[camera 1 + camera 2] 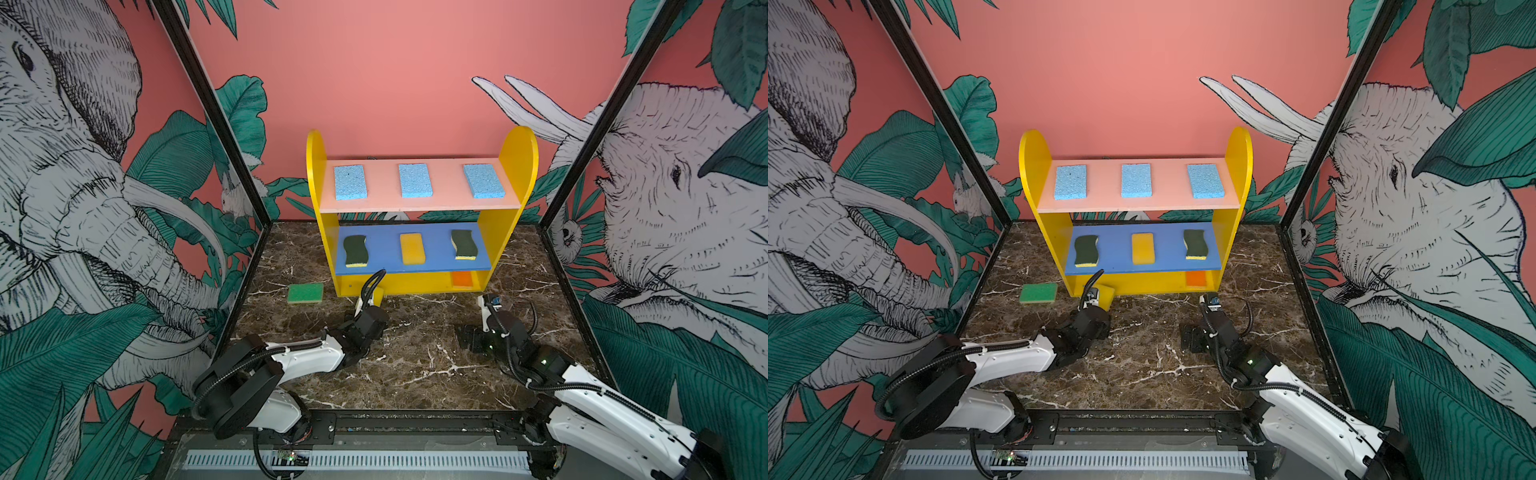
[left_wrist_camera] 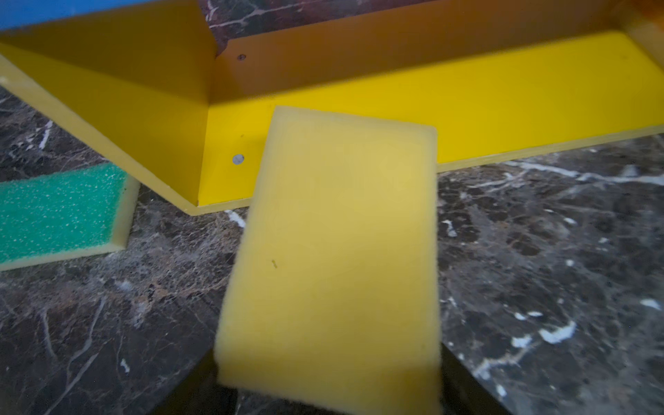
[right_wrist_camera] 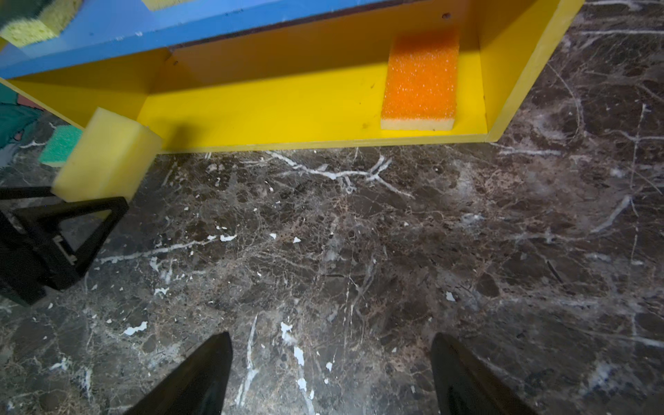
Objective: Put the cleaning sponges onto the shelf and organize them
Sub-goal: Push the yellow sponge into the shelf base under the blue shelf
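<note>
The shelf (image 1: 517, 166) stands at the back of the dark marble table (image 1: 415, 353), against the pink wall. Three blue sponges lie in a row on its pink top board (image 1: 382, 189), well apart: the left blue sponge (image 1: 350, 182), the middle blue sponge (image 1: 415, 180) and the right blue sponge (image 1: 484, 180).

On the blue board (image 1: 382, 249) below, the left wavy green sponge (image 1: 355, 250) and the right wavy green sponge (image 1: 464, 244) lie at the two ends. The shelf's yellow sponge (image 1: 412, 248) lies between them.

At the bottom is the yellow base (image 3: 269, 107). The orange sponge (image 3: 420, 79) lies flat at its right end, close to the side wall.

The bright green sponge (image 1: 306, 293) lies on the table, just beside the shelf's left side.

The left gripper (image 2: 328, 359) is low in front of the shelf's left end. Its jaws are squeezed onto the held yellow sponge (image 2: 334, 251), one black finger on each long side. The sponge is up off the table and tilted. Its far end reaches over the front edge of the yellow base. I cannot tell if it touches the base.

The right gripper (image 3: 330, 336) is low over the bare table, in front of the shelf's right end. Its jaws stand wide apart with nothing between them.
</note>
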Robot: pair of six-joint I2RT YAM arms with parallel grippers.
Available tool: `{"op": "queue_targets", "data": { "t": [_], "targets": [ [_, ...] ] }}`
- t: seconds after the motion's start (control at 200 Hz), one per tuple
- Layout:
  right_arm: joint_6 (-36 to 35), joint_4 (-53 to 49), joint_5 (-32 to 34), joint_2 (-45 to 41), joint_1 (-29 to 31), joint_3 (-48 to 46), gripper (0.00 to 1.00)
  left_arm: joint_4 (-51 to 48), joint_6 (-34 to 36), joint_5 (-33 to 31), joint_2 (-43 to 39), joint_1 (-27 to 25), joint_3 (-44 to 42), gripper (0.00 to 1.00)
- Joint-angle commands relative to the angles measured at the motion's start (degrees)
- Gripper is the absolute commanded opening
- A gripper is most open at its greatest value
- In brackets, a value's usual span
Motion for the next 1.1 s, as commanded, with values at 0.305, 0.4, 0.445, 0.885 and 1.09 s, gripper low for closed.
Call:
{"op": "queue_targets", "data": {
  "t": [0.305,0.4,0.445,0.885,1.09],
  "targets": [
    [-1.4,2.1,0.7,-0.9,0.3,-0.6,0.89,12.1,-0.2,-2.3,4.3,5.9,-0.9,0.72],
    [-1.6,2.1,0.7,-0.9,0.3,-0.6,0.89,10.7,-0.6,-4.6,5.3,6.0,0.7,0.72],
    [-1.7,2.2,0.7,-1.0,0.3,-0.7,0.89,11.4,-0.2,-4.3,6.0,6.3,1.1,0.73],
    [-0.8,6.5,-0.9,1.6,0.3,-3.8,0.89,18.5,0.5,-4.9,12.6,9.5,3.5,0.73],
    [-0.9,8.8,-1.8,4.0,0.3,-4.2,0.88,20.6,0.6,-5.1,14.2,10.7,4.2,0.73]
  ]
}}
